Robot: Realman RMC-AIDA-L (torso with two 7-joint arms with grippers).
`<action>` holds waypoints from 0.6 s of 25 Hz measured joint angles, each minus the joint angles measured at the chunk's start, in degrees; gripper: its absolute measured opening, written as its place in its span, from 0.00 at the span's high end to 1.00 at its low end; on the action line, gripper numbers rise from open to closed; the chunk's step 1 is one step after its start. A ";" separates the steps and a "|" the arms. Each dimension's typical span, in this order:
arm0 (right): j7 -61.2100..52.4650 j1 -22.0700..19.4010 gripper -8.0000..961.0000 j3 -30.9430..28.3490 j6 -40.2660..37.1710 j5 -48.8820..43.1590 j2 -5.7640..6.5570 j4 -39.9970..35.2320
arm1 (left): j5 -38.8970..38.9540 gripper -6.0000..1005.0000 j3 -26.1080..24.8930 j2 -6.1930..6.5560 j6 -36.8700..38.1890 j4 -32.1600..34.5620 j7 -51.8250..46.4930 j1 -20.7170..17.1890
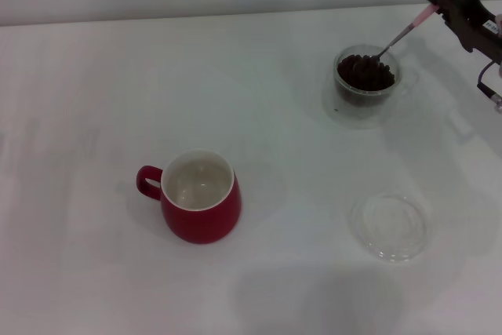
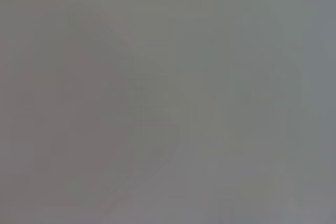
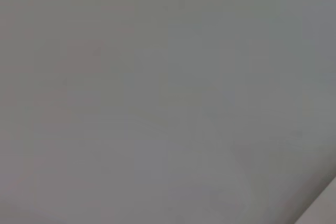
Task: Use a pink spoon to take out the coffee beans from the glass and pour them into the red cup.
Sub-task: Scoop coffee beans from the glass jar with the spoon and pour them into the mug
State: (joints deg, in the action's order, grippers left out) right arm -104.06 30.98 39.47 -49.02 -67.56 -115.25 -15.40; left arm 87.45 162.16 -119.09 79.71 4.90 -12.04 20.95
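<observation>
In the head view my right gripper [image 1: 436, 7] comes in from the far right and is shut on the pink handle of the pink spoon [image 1: 401, 35]. The spoon slants down to the left, and its metal bowl rests in the dark coffee beans [image 1: 365, 73] that fill the glass [image 1: 366, 78] at the back right. The red cup [image 1: 200, 196] stands left of centre near the front, its white inside bare and its loop handle pointing left. My left arm is out of view. Both wrist views give only a plain grey blur.
A flat clear shallow dish [image 1: 390, 225] lies on the white table [image 1: 94, 84] at the front right, between the glass and the table's front edge. The glass stands on a faint clear round base.
</observation>
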 joint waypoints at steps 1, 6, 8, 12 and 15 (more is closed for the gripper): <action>-0.45 -0.06 0.84 0.02 -0.03 0.18 0.05 0.00 | 0.20 0.21 0.00 0.00 0.00 0.00 0.00 0.00; -2.91 0.04 0.83 0.26 -0.21 0.32 0.19 -0.14 | 0.41 0.22 0.00 0.00 0.01 -0.35 0.00 -0.03; -3.78 0.18 0.83 0.41 -0.18 0.33 0.24 -0.15 | 0.43 0.22 0.00 0.00 0.02 -0.67 0.00 0.01; -5.80 0.08 0.83 0.67 -0.41 0.10 0.30 -1.00 | 0.43 0.21 0.00 0.00 0.05 -0.77 0.00 0.07; -8.58 -0.36 0.82 2.76 -1.59 -0.23 0.38 -2.71 | 0.46 0.22 0.00 0.00 0.10 -1.12 0.00 0.07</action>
State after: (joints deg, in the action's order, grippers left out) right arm -112.64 30.63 42.23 -50.61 -67.79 -114.87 -18.11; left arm 87.91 162.16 -119.09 79.81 3.79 -12.04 21.01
